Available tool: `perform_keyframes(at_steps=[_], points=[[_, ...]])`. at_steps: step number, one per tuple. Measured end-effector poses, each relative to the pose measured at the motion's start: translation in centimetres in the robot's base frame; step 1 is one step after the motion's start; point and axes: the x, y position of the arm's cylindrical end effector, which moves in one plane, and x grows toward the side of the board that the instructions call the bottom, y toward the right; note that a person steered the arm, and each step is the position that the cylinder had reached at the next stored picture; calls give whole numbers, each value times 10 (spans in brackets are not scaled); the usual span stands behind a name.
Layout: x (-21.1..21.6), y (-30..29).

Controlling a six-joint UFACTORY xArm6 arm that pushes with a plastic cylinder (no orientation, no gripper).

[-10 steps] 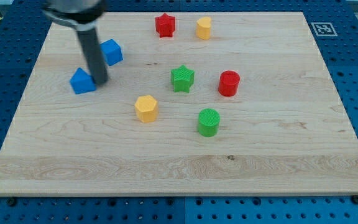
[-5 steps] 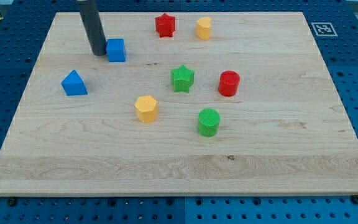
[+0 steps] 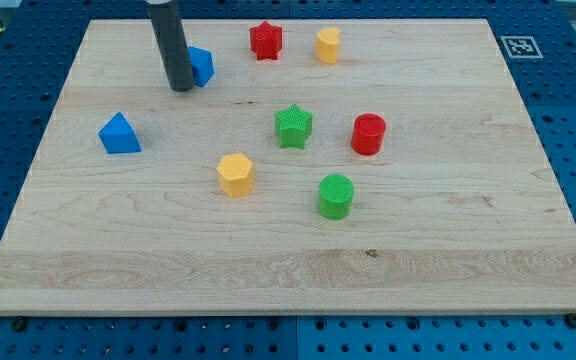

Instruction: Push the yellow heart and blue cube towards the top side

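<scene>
The blue cube (image 3: 201, 66) lies in the upper left part of the wooden board (image 3: 448, 250). My tip (image 3: 181, 88) rests on the board just to the left of and slightly below the cube, touching or almost touching it; the rod hides the cube's left edge. The yellow heart (image 3: 328, 45) lies near the board's top edge, right of the middle, far to the right of my tip.
A red star (image 3: 265, 40) sits between the cube and the heart. A blue triangular block (image 3: 118, 133) lies at the left. A green star (image 3: 293, 126), a red cylinder (image 3: 368, 134), a yellow hexagon (image 3: 235, 174) and a green cylinder (image 3: 335, 196) lie mid-board.
My tip moved up from beside the blue triangular block, then to the right against the blue cube. The cube has shifted up and to the right and turned a little.
</scene>
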Motion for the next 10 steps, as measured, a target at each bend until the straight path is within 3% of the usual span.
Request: perform_keyframes(at_steps=[3,4,7,9,10], points=[[-67,4],[-70,4],[20,53],[115,51],[143,26]])
